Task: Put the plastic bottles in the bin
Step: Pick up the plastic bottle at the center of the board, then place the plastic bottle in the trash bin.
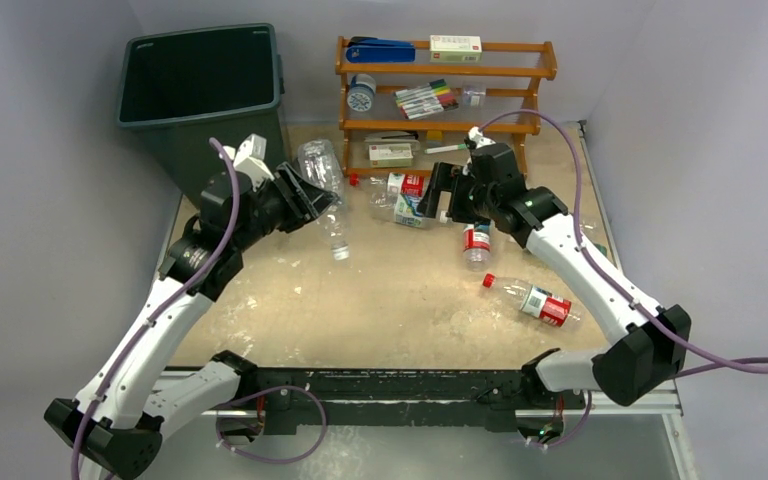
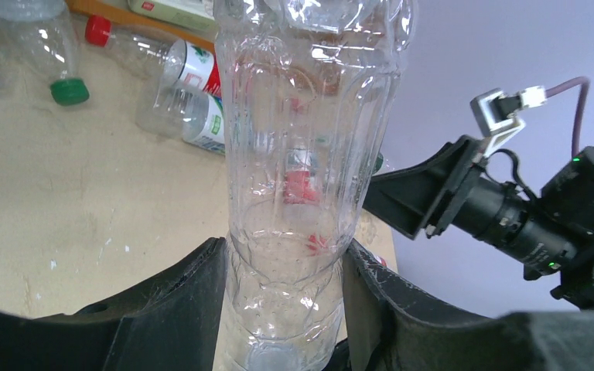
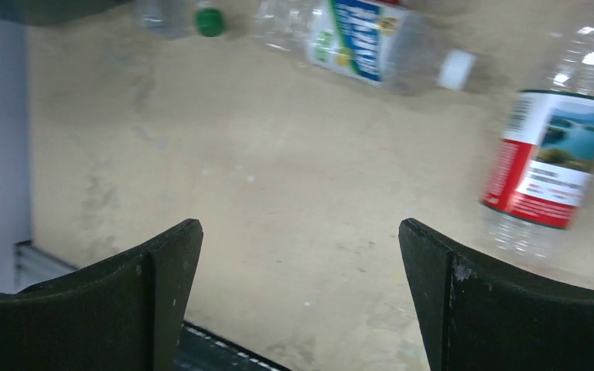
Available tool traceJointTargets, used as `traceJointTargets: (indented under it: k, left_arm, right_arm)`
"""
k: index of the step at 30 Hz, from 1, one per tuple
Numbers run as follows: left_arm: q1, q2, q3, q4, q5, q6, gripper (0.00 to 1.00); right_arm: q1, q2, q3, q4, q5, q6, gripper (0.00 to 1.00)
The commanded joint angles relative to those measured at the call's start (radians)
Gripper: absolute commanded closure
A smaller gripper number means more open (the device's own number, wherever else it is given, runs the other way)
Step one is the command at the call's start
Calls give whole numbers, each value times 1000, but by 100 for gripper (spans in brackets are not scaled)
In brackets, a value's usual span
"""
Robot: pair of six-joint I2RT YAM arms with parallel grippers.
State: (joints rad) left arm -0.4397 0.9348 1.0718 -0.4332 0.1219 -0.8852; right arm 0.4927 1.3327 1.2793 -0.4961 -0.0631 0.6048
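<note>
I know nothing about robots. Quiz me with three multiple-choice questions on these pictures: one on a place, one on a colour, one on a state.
1. Where does the bin stand?
A. far left
B. near right
C. middle

2. What colour is the cap of the rightmost red-labelled bottle?
A. green
B. white
C. red

3. What is the left gripper doing?
A. hanging open, empty
B. gripping a clear bottle
C. gripping a pen

Answers:
1 A: it fills the far left corner of the overhead view.
2 C: a red cap sits on its neck.
3 B: its fingers press the bottle's sides in the wrist view.
</note>
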Motion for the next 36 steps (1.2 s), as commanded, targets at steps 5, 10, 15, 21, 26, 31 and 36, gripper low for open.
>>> traceJointTargets:
  k: [5,10,15,21,26,31,36]
  left_arm:
    - [1,87,217,-21,-40,104,59]
    - [0,151,323,-60,-71,143,58]
    - [1,241,479,-128,-143,211,58]
    - [4,366,647,-190,-226,275,58]
    - [36,458,802,-243,-283,319,57]
    - [206,526,885,-235,-177,284,57]
    - [331,594,982,-215,-120,260,57]
  right_arm:
    - [-60,16,-83,-76,219,-103,0]
    - [-84,36,-130,-41,203,-111,0]
    - [-83,21,-181,-9,166,-106,0]
    - [-94,19,-202,-13,187,-122,0]
    - [-114,26,-210,-11,190,-137,0]
    - [-132,26,-213,-19,192,-145,0]
    - [-144,25,-212,-15,182,-155,0]
